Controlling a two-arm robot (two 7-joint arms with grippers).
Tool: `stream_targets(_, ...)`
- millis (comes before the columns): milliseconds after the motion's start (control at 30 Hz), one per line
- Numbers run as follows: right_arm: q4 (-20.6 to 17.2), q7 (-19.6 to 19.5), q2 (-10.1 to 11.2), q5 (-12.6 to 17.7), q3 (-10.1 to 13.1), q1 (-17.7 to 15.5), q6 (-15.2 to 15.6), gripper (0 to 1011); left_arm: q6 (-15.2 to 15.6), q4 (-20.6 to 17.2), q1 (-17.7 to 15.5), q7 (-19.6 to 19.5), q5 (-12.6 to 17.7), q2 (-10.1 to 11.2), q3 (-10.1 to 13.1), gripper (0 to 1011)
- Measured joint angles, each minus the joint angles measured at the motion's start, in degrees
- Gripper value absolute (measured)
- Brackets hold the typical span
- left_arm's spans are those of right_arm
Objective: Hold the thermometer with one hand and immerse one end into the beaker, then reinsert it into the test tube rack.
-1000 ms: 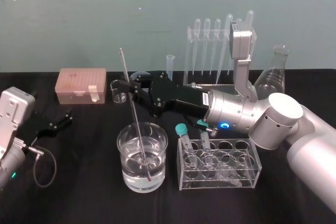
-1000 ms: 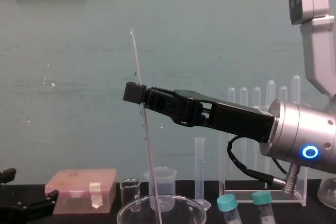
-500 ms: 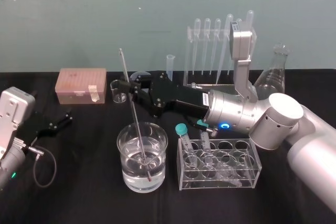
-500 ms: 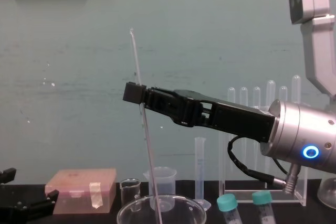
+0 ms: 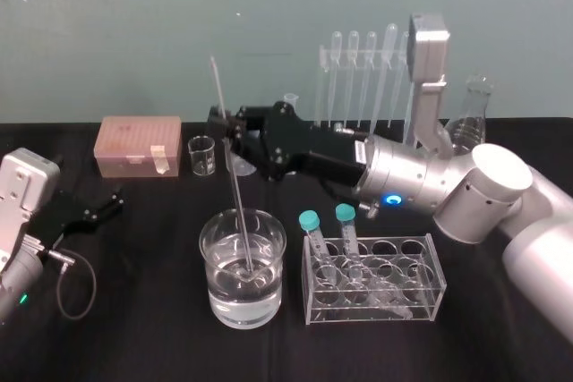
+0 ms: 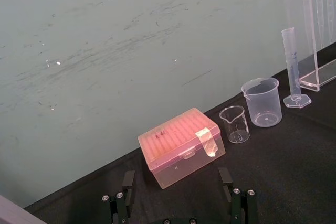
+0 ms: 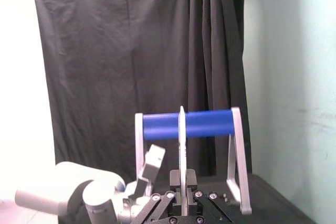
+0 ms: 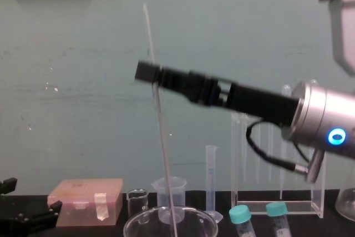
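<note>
The dipping step is in hand. The right hand (image 5: pixel 226 128) reaches in from the right and pinches the thermometer (image 5: pixel 235 187) above its middle, fingers pressed on the glass. The rod stands tilted, its top leaning left and far. Its lower end is inside the beaker (image 5: pixel 215 297), at or just under the water near the middle. The beaker stands at the near centre of the desk (image 5: pixel 134 319).

The left hand (image 6: pixel 178 203) lies parked low at the left, fingers spread and holding nothing.

As I judge it, the dip is about done and the return to the rack (image 8: pixel 280 210) is what remains. That calls for a lift along the rod's own line until the tip is over the rim. A sideways pull before that would knock the glass wall.

The rack stands far right, behind the right arm, and its holes already carry pipettes (image 5: pixel 354 64). A free hole must be found from above.

The way there passes over the capped tubes (image 5: pixel 310 221) just right of the beaker, and the cylinder (image 8: pixel 211 178) near the rack. Above them the air is open. To the left there is room, with the pink box (image 5: pixel 141 145) well apart.
</note>
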Motion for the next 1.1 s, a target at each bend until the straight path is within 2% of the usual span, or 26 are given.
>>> stream_targets(233,-4.49,-0.91,1.63,2.51,1.79,0.67,1.44,56,0.0,0.0,0.0,0.0,0.0,0.0,0.0,1008)
stream_targets(500,-10.3,-4.12,3.9,6.29,4.83,3.09,4.02,56,0.0,0.0,0.0,0.0,0.0,0.0,0.0,1008)
stream_targets(767,-13.88,-7.7,7.11,6.68,7.06,4.78,4.12,56,0.0,0.0,0.0,0.0,0.0,0.0,0.0,1008)
stream_targets(900,-15.51,-10.24,10.01,6.52,8.76,3.89,4.03,56,0.0,0.0,0.0,0.0,0.0,0.0,0.0,1008)
stream_targets(933,-15.51,-10.24,10.01,6.52,8.76,3.89,4.03,56,0.0,0.0,0.0,0.0,0.0,0.0,0.0,1008)
stream_targets(1100,-17.98,-14.09,14.07,7.01,11.8,-0.29,4.04,56,0.0,0.0,0.0,0.0,0.0,0.0,0.0,1008)
